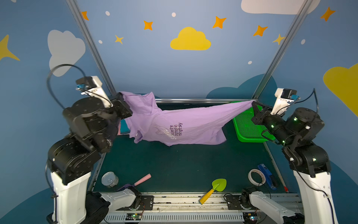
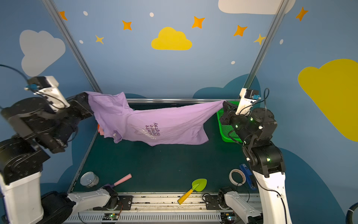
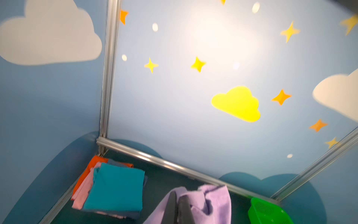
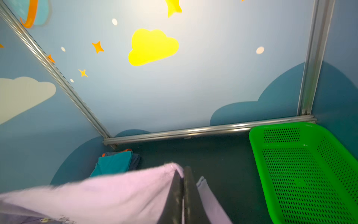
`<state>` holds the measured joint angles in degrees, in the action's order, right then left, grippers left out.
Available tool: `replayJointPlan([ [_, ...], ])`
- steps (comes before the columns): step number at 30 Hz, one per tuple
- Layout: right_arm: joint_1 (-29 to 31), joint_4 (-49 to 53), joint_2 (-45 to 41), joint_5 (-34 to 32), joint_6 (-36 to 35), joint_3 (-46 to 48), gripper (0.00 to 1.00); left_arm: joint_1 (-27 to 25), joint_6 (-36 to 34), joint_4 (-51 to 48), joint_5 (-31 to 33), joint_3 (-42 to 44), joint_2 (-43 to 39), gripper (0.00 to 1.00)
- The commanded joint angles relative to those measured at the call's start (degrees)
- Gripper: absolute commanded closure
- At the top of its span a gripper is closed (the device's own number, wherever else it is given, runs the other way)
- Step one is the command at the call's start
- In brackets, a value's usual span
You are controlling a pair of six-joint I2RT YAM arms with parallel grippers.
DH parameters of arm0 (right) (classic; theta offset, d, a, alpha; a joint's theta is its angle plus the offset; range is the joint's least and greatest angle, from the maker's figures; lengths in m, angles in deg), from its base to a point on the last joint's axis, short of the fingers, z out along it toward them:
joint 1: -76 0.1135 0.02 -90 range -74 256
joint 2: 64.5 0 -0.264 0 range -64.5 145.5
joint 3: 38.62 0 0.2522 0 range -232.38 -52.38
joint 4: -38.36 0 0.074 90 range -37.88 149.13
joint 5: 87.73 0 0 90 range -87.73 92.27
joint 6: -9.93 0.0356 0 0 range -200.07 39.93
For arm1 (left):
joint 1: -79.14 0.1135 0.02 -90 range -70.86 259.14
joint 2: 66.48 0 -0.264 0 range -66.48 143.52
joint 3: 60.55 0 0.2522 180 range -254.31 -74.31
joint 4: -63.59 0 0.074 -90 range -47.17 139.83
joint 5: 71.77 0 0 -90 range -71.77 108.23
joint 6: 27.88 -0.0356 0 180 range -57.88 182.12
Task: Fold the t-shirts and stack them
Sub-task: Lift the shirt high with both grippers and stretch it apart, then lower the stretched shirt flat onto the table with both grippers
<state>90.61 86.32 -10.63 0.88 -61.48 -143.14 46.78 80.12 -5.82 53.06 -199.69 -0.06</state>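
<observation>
Because the lavender t-shirt (image 1: 184,126) is thin, limp cloth, in both top views it sags in a belly between its two pinched ends. Its lowest fold hangs just above the bench (image 1: 184,166) or brushes it; I cannot tell which. The left end effector (image 1: 119,96) is clamped on a bunched end where a sleeve droops. The right end effector (image 1: 254,103) grips the opposite end, drawn to a taut point. The cloth looks light and unlikely to slip, but bunched layers give no flat edge, so I judge shoulder seams or hem corners the better holds. Open bench lies in the middle. A tin can (image 1: 110,180), a green trowel (image 1: 215,187) and a tape roll (image 1: 255,176) sit along the near edge, well apart from the cloth. The green basket (image 1: 249,129) stands just beside the right end effector.

From the left wrist, the dark fingers (image 3: 170,209) are closed with lavender cloth gathered round them. The folded stack (image 3: 116,186), teal on top with pink and orange beneath, fills the back corner against the frame rails.

From the right wrist, the fingers (image 4: 190,194) press together on a stretched fold. The basket's rim is close, so a swing that way could snag.
</observation>
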Motion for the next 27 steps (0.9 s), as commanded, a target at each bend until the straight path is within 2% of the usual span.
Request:
replayJointPlan([
  [1, -0.25, -3.62, -1.83, -6.42, -0.40, 1.64, 1.00, 0.10, -5.50, 9.18, 2.96, 0.36, -3.03, 0.96],
  [5, -0.48, -4.16, -0.92, -11.01, 0.67, 6.16, 1.00, 0.06, -9.13, 15.02, 4.90, 4.98, -2.77, 0.96],
  [10, -1.58, -5.89, 2.91, -11.58, 2.10, 9.67, 1.00, 0.54, -13.79, 21.56, 9.13, 13.04, 1.49, 0.96],
  [12, -2.45, -6.16, 5.91, -11.66, 2.09, 10.16, 1.00, 2.86, -13.73, 24.17, 8.84, 17.26, 3.80, 0.96],
  [14, -3.58, -6.69, 9.12, -10.61, 2.24, 10.95, 1.00, 6.92, -10.31, 24.08, 5.85, 20.41, 6.83, 0.96],
  [18, -4.42, -10.49, 16.86, -8.19, 2.31, 13.98, 1.00, 16.86, 0.53, 22.53, -8.09, 26.05, 16.14, 0.96],
  [21, -4.56, -13.22, 25.09, -7.74, 1.46, 15.18, 1.00, 20.21, 4.68, 23.83, -15.81, 26.79, 25.22, 0.96],
  [24, -4.58, -15.42, 34.60, -7.59, 0.56, 13.50, 1.00, 20.89, 6.23, 22.89, -20.63, 21.10, 36.34, 0.96],
  [27, -4.67, -15.16, 45.30, -7.77, -0.73, 7.75, 1.00, 20.93, 6.95, 17.50, -23.55, 8.59, 49.07, 0.96],
])
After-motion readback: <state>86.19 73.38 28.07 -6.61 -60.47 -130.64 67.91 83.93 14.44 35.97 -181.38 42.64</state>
